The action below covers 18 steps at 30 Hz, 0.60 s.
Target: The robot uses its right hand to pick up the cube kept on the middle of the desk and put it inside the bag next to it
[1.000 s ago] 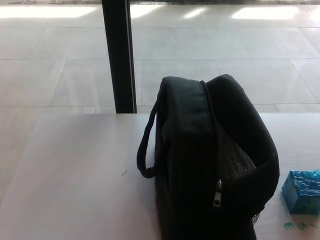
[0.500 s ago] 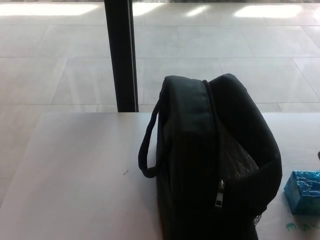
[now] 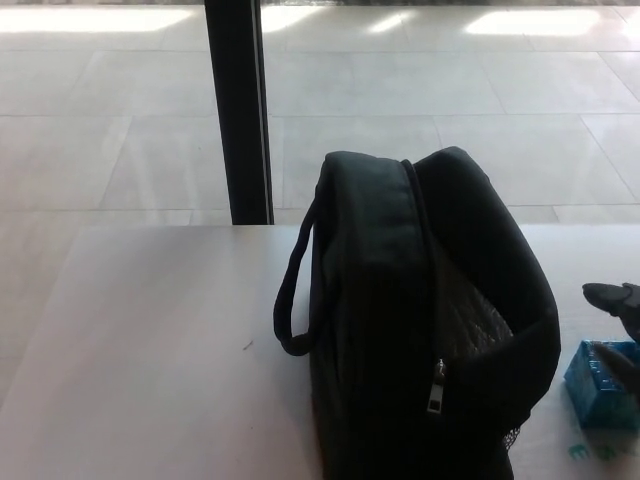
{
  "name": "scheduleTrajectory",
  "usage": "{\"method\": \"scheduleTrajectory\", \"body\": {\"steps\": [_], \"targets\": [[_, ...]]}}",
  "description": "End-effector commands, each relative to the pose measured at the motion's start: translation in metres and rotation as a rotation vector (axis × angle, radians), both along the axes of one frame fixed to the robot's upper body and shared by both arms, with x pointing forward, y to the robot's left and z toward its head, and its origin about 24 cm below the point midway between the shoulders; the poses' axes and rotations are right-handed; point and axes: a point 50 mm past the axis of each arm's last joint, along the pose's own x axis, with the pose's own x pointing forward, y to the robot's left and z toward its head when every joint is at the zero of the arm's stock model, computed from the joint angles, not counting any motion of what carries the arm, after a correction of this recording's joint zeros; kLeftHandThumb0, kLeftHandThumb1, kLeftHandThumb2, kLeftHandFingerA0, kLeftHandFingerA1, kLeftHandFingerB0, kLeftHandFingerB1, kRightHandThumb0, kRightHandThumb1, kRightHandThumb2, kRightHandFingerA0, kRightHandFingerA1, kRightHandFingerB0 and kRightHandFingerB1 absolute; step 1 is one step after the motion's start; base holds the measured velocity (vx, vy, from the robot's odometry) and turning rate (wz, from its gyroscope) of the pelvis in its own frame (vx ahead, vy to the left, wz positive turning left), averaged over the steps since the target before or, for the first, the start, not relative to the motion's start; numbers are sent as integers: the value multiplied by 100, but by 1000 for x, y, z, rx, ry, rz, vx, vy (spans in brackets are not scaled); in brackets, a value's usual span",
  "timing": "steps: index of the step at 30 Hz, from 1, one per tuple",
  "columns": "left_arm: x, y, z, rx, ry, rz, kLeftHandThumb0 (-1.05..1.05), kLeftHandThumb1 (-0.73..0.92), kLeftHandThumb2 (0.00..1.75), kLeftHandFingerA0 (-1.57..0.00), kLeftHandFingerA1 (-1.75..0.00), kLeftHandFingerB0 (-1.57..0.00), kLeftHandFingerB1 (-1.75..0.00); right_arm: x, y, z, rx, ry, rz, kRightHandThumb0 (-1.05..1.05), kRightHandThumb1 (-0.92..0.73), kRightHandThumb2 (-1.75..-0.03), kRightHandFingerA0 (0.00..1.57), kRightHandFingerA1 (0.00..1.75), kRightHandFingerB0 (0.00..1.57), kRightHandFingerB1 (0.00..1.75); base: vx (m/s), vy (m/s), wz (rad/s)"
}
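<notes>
A black zip bag (image 3: pixel 425 330) stands on the white desk (image 3: pixel 150 350), its top open on the right side, with a carry loop on its left. A blue cube (image 3: pixel 598 388) sits on the desk just right of the bag, cut by the picture's right edge. My right hand (image 3: pixel 618 325) enters at the right edge, its dark fingers (image 3: pixel 606 294) spread just above and around the cube's top. It holds nothing that I can see. My left hand does not show.
A black vertical post (image 3: pixel 238 110) rises behind the desk's far edge. Pale tiled floor (image 3: pixel 420 90) lies beyond. Green marks (image 3: pixel 590 452) are on the desk in front of the cube.
My right hand has come into view at the right edge and reached the cube. The bag and cube stay put; the camera has shifted slightly.
</notes>
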Motion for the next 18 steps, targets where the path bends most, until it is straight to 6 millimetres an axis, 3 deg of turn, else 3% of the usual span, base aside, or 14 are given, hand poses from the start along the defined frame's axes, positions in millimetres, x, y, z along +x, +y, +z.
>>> {"method": "scheduleTrajectory", "body": {"steps": [1,4,5,6,7,8,9,10,11,16,17,18], "targets": [[-1,2,2,3,19,-5,-58,52,90,-34,-62,-26,-54,12,-13,2,-318,36,-80,-105,-75,-120,0,22,0,4,0,0,0],[-2,3,2,-2,21,2,-59,51,90,-33,-62,-27,-54,14,-12,-3,-358,29,-70,-105,-74,-120,0,25,0,3,0,0,0],[-1,4,3,-9,19,15,-58,52,89,-31,-62,-30,-56,15,-10,-5,-387,25,-50,-105,-92,-72,0,0,0,13,0,0,0],[-1,4,3,-10,19,16,-58,52,89,-31,-62,-30,-56,16,-10,-6,-391,25,-48,-105,-92,-72,0,0,0,13,0,0,0],[-1,3,3,-4,19,-4,-58,52,90,-31,-61,-28,-55,16,-8,-5,-411,25,-35,-105,-71,-101,0,0,0,5,0,0,0],[0,4,5,4,17,-6,-56,52,91,-33,-62,-25,-54,17,-6,-3,-418,6,-24,-105,-92,-69,0,0,0,10,0,0,0],[0,5,5,1,13,-4,-55,52,91,-33,-62,-25,-54,18,-4,-3,-422,-6,-17,-105,-69,-100,0,0,0,9,0,0,0],[1,5,5,2,15,-6,-54,51,91,-34,-63,-24,-54,20,-1,1,-414,-27,-2,-103,-88,-83,0,0,0,13,0,0,0],[3,4,6,7,11,-8,-56,52,90,-33,-61,-27,-54,21,1,3,-411,-32,-1,-103,-68,-100,0,0,0,10,0,0,0],[4,4,5,-1,6,4,-57,51,89,-33,-62,-29,-55,21,7,2,-450,-15,39,-100,-70,-100,0,0,0,2,0,0,0],[4,4,5,0,4,5,-57,51,90,-37,-65,-30,-56,20,8,0,-455,-15,42,-105,-88,-66,0,0,0,0,0,0,0],[5,4,5,3,4,9,-54,51,91,-37,-65,-29,-55,18,10,-5,-469,-12,53,-105,-87,-67,0,0,0,0,0,0,0]]}}
